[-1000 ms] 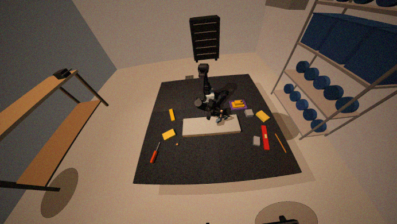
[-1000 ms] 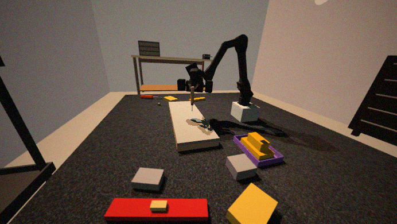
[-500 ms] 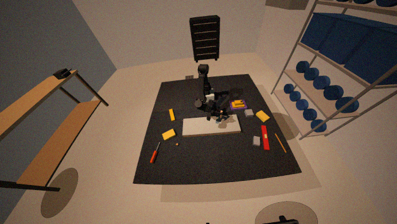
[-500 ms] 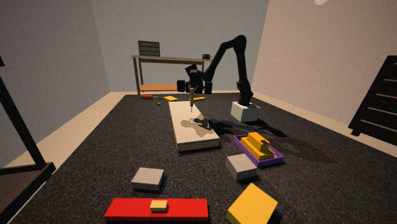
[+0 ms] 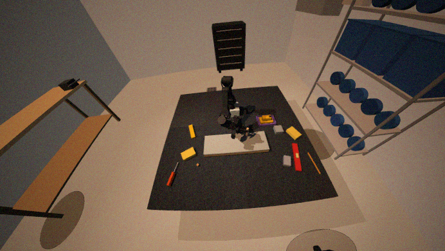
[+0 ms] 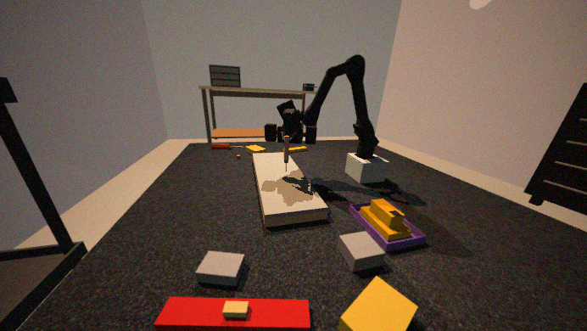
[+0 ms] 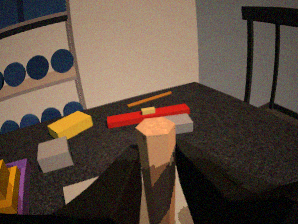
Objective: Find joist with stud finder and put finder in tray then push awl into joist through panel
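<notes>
My gripper (image 6: 287, 142) (image 7: 156, 150) is shut on the wooden handle of the awl (image 6: 286, 152) (image 7: 156, 137). The awl hangs upright over the floor panel (image 5: 218, 145) (image 6: 293, 205), its thin spike pointing down; the tip shows close above or at the panel's top, and I cannot tell whether it touches. The panel is a pale flat slab, with the arm's shadow across it. The yellow-orange stud finder (image 5: 266, 119) (image 6: 383, 216) (image 7: 7, 187) sits in the purple tray (image 5: 274, 123) (image 6: 392, 246) (image 7: 25, 175). The joist is hidden.
Grey blocks (image 5: 278, 129) (image 5: 287, 160) (image 6: 220, 267) (image 6: 361, 250), a yellow block (image 5: 294, 132) (image 7: 70, 125), a red bar (image 5: 296, 161) (image 7: 120, 120) and an orange stick (image 5: 314, 163) lie on the right in the top view. Yellow pieces (image 5: 191, 131) (image 5: 188, 153) and a red-handled screwdriver (image 5: 171, 178) lie left.
</notes>
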`<state>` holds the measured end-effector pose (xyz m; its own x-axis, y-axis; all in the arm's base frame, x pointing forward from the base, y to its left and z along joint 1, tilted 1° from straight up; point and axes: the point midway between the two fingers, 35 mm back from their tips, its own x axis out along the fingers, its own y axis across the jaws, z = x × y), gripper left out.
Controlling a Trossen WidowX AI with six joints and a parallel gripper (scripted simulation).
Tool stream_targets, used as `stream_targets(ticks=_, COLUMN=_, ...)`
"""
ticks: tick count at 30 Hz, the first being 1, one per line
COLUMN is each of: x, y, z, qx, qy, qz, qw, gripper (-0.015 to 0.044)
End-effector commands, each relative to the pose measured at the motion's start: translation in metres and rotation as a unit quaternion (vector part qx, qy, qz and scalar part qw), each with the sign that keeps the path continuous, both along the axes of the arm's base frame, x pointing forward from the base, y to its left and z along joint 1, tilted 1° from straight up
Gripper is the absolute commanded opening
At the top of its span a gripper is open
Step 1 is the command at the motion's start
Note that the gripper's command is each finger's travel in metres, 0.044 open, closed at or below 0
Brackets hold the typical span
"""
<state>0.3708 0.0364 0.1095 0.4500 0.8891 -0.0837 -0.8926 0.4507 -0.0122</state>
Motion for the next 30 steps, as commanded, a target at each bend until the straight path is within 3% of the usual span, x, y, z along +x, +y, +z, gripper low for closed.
stream_targets(ticks=1, x=-0.001, y=0.0, z=-0.002, qx=0.0, qy=-0.003, qz=0.003, qw=1.0, gripper=0.0)
stream_targets(ticks=30, x=-0.001, y=0.001, z=-0.022, qx=0.0, qy=-0.003, qz=0.003, qw=1.0, gripper=0.0)
